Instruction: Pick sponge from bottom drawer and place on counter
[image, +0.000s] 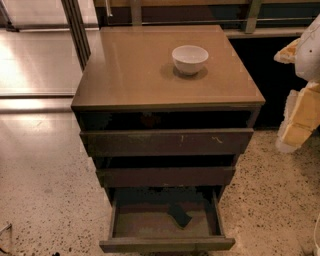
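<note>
Sponge (179, 216) lies in the open bottom drawer (165, 244), well apart from the jaws at right; they are fully open.

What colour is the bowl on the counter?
The bowl is plain white, shown in the camera view. The pincer is at the right, off the counter.

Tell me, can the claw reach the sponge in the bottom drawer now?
Probably yes. The bottom drawer is pulled open, the sponge lies uncovered on its floor, and the claw hangs beside the cabinet with nothing between them.
</note>
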